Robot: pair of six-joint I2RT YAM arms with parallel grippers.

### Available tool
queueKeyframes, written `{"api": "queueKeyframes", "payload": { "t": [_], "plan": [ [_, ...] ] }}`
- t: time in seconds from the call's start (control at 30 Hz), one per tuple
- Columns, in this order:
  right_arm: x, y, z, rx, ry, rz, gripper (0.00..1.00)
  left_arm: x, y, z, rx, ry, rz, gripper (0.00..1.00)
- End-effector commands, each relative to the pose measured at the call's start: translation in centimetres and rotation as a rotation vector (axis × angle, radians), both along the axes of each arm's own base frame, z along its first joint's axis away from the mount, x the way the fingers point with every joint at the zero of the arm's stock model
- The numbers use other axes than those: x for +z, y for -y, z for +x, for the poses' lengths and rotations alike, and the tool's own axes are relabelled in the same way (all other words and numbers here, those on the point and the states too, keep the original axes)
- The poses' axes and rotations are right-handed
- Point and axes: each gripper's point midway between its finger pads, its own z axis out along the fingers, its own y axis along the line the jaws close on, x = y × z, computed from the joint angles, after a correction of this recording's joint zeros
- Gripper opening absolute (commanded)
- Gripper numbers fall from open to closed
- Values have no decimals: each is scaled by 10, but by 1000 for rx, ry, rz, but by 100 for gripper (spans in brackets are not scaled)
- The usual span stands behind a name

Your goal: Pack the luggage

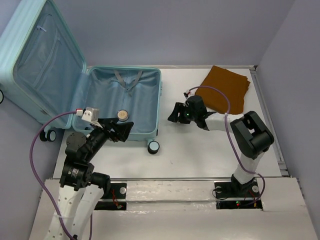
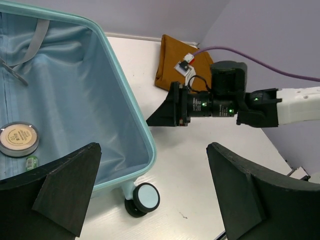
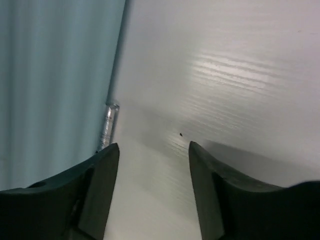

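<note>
Pale aqua hard-shell suitcase (image 1: 142,107) open, left on white worktop (image 1: 200,150). Right hand (image 1: 173,112) half-spread, empty, beside its rim; left hand (image 1: 122,132) wide, empty. Likely next: folded brown cloth (image 1: 225,90), far right. Pinch fold, clear rim.

A white table (image 1: 200,150) with a faint wood-grain texture fills the scene. Plain pale lavender walls close it in: a back wall (image 1: 200,30), a right wall (image 1: 300,60) and a left wall (image 1: 15,175). A thin raised rim (image 1: 272,125) runs along the table's right edge. Soft, even light leaves a dull sheen (image 3: 240,70) on the tabletop, which carries one tiny dark speck (image 3: 180,134).
</note>
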Motion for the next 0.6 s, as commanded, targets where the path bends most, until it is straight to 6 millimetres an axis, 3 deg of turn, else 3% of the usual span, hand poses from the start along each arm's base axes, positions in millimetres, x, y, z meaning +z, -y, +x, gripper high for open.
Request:
{"api": "queueKeyframes", "payload": {
  "t": [0.0, 0.27, 0.4, 0.57],
  "plan": [
    [5, -20, -3, 183, 98, 2, 74, 7, -1, 5, 8, 30, -7, 99],
    [-38, -15, -44, 322, 173, -172, 91, 4, -1, 9, 8, 16, 1, 99],
    [-53, -12, -48, 297, 253, -286, 98, 0, 1, 12, 2, -1, 9, 99],
    [-58, -15, -60, 304, 315, -251, 100, -3, 2, 15, -1, -16, 13, 99]
  ]
}}
